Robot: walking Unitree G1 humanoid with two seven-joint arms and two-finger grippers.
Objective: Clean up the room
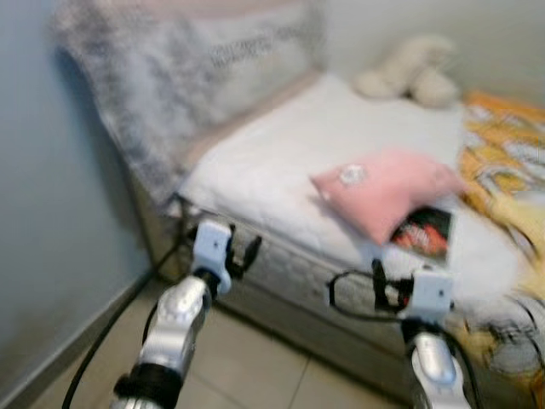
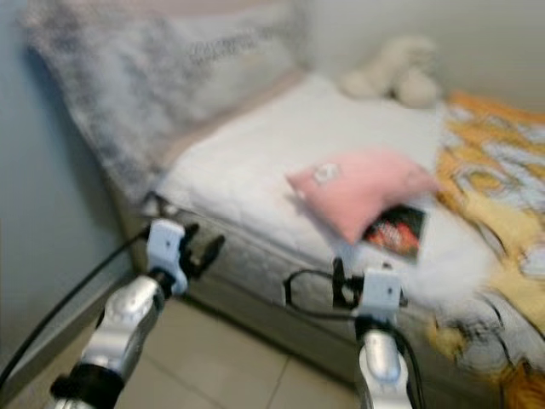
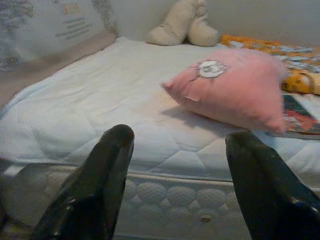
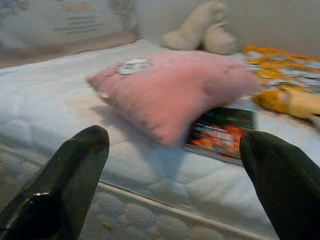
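Pink pillow (image 1: 385,189) lies on our white mattress (image 1: 281,153), its lower corner overlapping a dark book (image 1: 423,232). We hold our left gripper (image 1: 238,253) and right gripper (image 1: 387,285) spread and empty, just short of the mattress edge.

pink pillow (image 1: 387,189): 1
book (image 1: 424,232): 1
plush toy (image 1: 409,70): 1
yellow blanket (image 1: 502,162): 1
grippers: 2, left gripper (image 1: 241,252), right gripper (image 1: 385,288)
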